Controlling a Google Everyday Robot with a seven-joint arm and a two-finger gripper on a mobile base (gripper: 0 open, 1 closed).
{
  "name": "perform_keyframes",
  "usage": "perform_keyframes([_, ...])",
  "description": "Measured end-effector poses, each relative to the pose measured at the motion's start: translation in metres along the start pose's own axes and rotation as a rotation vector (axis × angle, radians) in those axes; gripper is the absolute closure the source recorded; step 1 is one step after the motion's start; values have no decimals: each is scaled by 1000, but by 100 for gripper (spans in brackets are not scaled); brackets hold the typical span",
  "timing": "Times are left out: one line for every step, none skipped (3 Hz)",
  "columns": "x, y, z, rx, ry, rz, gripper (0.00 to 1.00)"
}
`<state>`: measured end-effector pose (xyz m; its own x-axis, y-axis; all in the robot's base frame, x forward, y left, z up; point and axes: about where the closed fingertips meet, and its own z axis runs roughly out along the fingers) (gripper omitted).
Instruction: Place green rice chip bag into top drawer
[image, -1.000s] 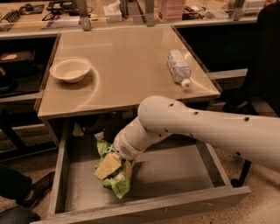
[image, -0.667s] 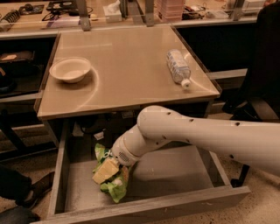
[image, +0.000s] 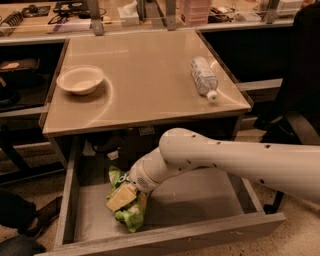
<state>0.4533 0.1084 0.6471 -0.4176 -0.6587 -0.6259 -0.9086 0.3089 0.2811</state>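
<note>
Down inside the drawer, over toward its left half, is where the gripper sits, on the end of the fat white arm that comes in from the right side of the view. The bag is right there with it: crinkly bright green, lying on the grey drawer bottom, with one bit poking out just behind the gripper and a bigger bunch spilling out in front of it, toward the drawer's front panel. A pale yellowish block lies straight across the middle of the bag, touching it. Honestly can't tell whether the gripper has a real grip on the bag or how wide it's set, since the bag bunches up around it and hides that.

So the drawer is pulled well out and holds the bag plus the gripper. To the right of the gripper you just see bare wood-grain bottom.

Above the gripper is the table, tan top. Up and to the left of the gripper, a white bowl stands upright on it. Up and to the right, well apart from the bowl, a clear bottle lies on its side near the table's right edge, white cap pointing at the front edge.
</note>
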Motion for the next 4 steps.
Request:
perform_keyframes([0,0,0,0,0,0,63])
perform_keyframes([0,0,0,0,0,0,39])
perform_keyframes([0,0,0,0,0,0,16])
perform_keyframes([0,0,0,0,0,0,0])
